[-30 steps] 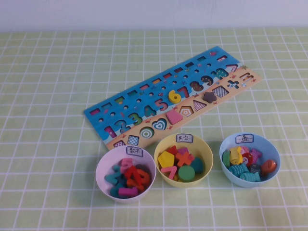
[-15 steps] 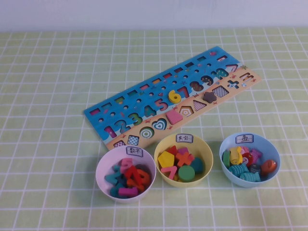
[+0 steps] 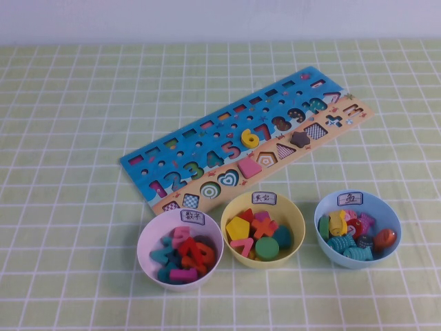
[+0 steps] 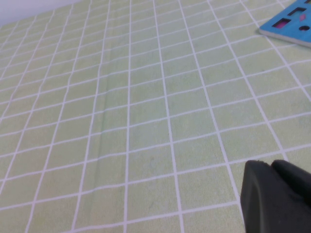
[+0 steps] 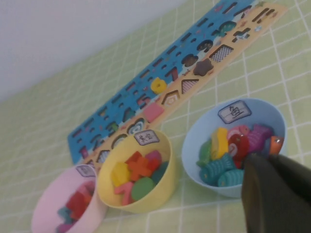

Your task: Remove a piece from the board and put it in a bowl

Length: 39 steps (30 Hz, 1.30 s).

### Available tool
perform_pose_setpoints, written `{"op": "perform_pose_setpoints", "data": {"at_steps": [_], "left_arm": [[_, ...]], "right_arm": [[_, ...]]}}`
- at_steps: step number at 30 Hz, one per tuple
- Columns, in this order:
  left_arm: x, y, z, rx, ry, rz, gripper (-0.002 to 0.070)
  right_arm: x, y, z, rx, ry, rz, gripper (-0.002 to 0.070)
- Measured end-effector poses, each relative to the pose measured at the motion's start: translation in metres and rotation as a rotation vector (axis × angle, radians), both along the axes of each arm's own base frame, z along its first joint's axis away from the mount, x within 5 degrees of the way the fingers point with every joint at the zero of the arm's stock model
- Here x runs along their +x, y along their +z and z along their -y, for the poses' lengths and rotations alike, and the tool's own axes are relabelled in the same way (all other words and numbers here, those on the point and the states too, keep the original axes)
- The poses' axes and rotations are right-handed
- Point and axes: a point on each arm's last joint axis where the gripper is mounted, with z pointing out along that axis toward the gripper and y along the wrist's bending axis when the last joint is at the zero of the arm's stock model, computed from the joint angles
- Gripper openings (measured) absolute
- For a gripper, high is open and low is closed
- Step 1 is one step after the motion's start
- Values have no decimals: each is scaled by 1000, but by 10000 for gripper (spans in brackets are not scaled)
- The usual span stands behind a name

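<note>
The dark brown star piece (image 3: 300, 138) lies in its cut-out on the tan strip of the long board (image 3: 207, 132), right of middle. It also shows in the right wrist view (image 5: 203, 67). The pale yellow bowl (image 3: 225, 222) with its white label (image 3: 264, 198) stands just in front of the board, holding several coloured shapes. Neither arm shows in the high view. My left gripper (image 4: 270, 166) hangs shut and empty over bare cloth, with a board corner (image 4: 291, 22) far off. My right gripper (image 5: 265, 158) is shut and empty, in the air, well short of the light blue bowl (image 5: 194, 150).
A pink trapezoid (image 3: 249, 167) and a yellow 6 (image 3: 250, 138) also sit on the board. A lilac-pink bowl (image 3: 143, 241) of numbers stands left of the yellow bowl, and the light blue bowl (image 3: 396, 222) of fish stands right of it. A green checked cloth covers the table.
</note>
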Motion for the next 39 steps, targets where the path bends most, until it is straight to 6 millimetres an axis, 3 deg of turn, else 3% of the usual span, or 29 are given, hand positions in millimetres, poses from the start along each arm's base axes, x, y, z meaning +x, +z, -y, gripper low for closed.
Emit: {"op": "perform_pose_setpoints", "data": {"at_steps": [4,9,14,19,26,35,39], "left_arm": [[0,0,0,0,0,0,-5],[0,0,0,0,0,0,-5],[0,0,0,0,0,0,-5],[0,0,0,0,0,0,-5],[0,0,0,0,0,0,-5],[0,0,0,0,0,0,-5],[0,0,0,0,0,0,-5]], "right_arm": [[13,47,4,-213,27,-33,-18],[47,102,12,-445,70,-154,-18],[96,125,14,-571,204,-347,-18],[148,124,-5,-671,430,-463,-18],[216,115,-53,-888,661,-570,-18],[311,98,-95,-963,662,-567,-13],[345,83,-107,-962,665,-560,90]]}}
